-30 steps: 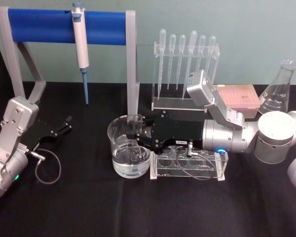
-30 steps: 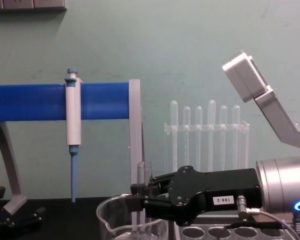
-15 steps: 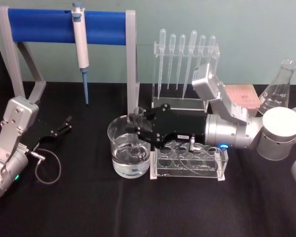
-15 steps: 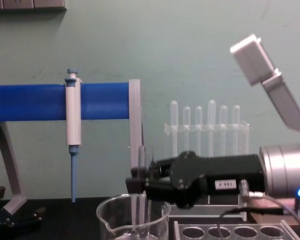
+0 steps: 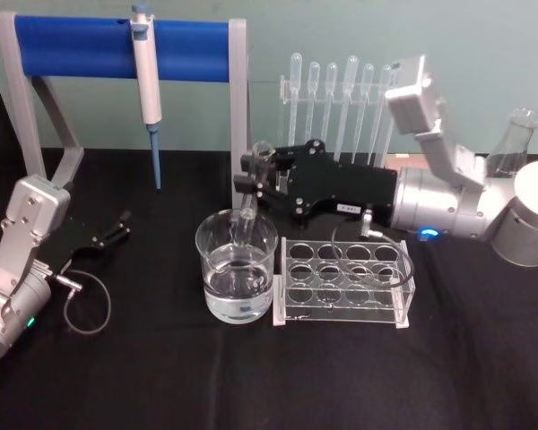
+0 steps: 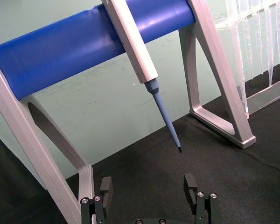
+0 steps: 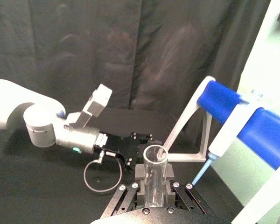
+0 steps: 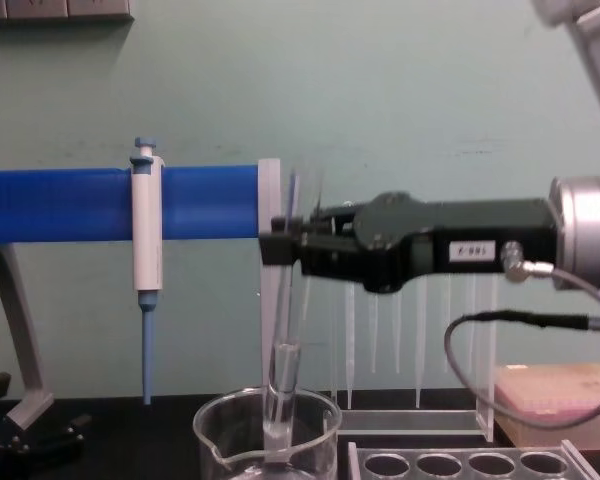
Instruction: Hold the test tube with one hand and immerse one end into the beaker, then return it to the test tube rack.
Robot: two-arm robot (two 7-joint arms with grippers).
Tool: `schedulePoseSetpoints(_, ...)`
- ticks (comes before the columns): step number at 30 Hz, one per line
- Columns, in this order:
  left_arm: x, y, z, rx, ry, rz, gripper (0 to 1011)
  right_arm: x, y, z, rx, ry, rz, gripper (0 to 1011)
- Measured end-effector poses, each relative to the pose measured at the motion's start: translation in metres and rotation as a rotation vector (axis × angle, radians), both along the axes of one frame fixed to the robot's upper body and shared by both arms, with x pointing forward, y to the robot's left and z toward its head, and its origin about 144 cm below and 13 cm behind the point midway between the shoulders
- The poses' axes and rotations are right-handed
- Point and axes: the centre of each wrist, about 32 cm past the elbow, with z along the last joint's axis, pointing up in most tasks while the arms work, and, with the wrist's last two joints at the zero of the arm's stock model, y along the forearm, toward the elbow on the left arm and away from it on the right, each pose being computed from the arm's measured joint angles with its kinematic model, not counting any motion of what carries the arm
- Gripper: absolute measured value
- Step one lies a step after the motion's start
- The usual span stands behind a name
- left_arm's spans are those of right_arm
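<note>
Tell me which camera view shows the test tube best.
The chest view: it shows the test tube side-on, slightly tilted, held near its rim by the right gripper, lower end inside the beaker. The head view foreshortens it. The right wrist view shows its open rim.

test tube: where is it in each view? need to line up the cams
Head view: test tube, tilted, above the beaker, held by the right gripper.
Chest view: centre, test tube, lower end inside the beaker's rim.
Right wrist view: bottom centre, test tube.
Left wrist view: not in it.
Shared landmark: blue bar stand.
</note>
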Motion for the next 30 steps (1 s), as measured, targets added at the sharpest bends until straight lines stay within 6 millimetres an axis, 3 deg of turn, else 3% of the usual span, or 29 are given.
schedulePoseSetpoints(14, 0.0, 0.0, 0.0, 0.0, 0.0, 0.0, 1000, -0.027, -0.023, 0.032, 0.021, -0.058, -0.044, 236)
schedulePoseSetpoints(24, 0.0, 0.0, 0.0, 0.0, 0.0, 0.0, 1000, -0.055, -0.059, 0.032, 0.004, -0.047, -0.126, 236)
schedulePoseSetpoints(30, 0.0, 0.0, 0.0, 0.0, 0.0, 0.0, 1000, -0.069, -0.07, 0.026, -0.014, -0.031, -0.146, 236)
